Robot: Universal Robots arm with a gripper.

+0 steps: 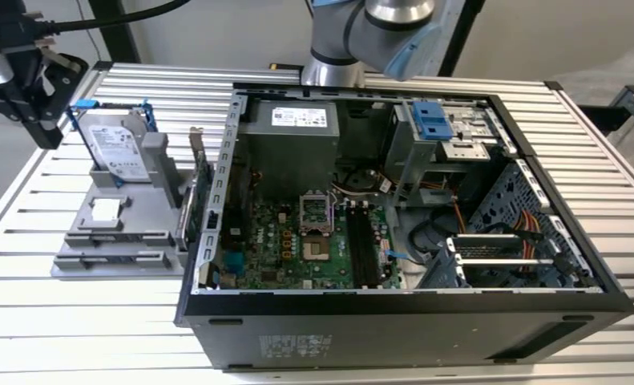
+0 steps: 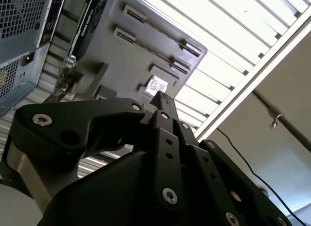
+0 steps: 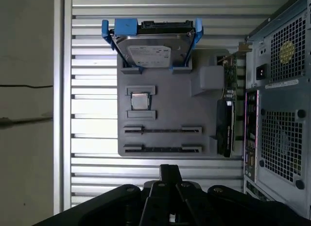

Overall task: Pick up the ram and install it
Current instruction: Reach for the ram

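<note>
My end effector (image 3: 170, 168) hangs pressed together and empty near the grey tray (image 3: 175, 109), whose two long slots look bare; no ram seems seated on the motherboard (image 1: 284, 249), so I judge install not done.

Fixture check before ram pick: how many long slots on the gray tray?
2. One long slot beside the square chip; the other at the edge of the gray tray farthest from the hard drive.
</note>
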